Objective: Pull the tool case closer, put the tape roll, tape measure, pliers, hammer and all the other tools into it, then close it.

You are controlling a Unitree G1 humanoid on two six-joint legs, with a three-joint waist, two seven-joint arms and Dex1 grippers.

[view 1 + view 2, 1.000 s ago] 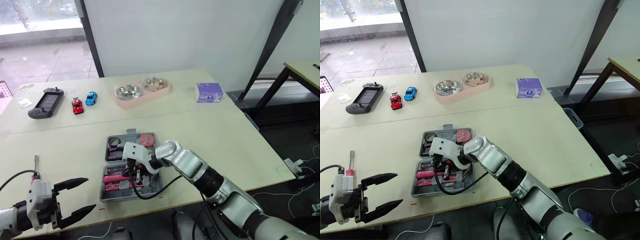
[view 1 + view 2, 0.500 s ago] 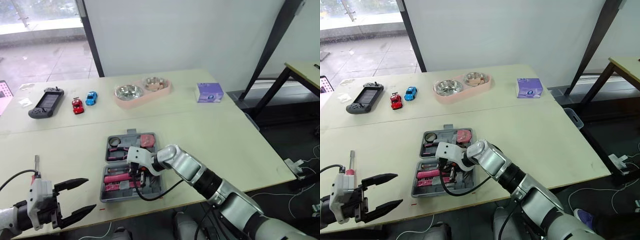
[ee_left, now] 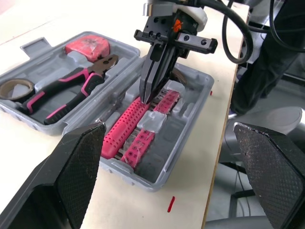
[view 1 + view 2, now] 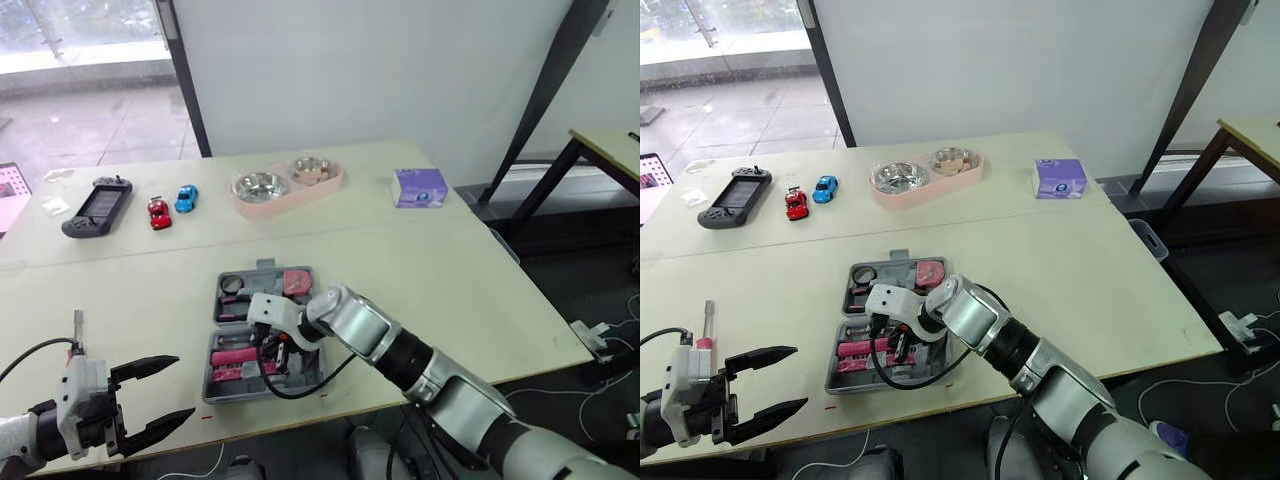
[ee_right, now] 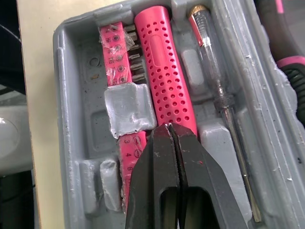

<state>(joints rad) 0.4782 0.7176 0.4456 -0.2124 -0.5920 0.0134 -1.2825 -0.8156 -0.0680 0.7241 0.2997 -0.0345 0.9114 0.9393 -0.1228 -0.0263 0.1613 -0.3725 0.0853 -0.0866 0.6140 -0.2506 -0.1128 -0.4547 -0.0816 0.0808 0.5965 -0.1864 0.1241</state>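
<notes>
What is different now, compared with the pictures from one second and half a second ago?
The right hand dropped a little toward the robot, into the near half of the tool case; shut, its tip now points at the pink handle. Nothing was visibly taken or released. The left hand stays open, and the case and the pliers lie as before.

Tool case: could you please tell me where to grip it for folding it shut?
Likely the handle tab on the far rim of the tool case, approached from the far side: it juts out flat, opposite the hinge, offering a thin lip for pinching.
</notes>
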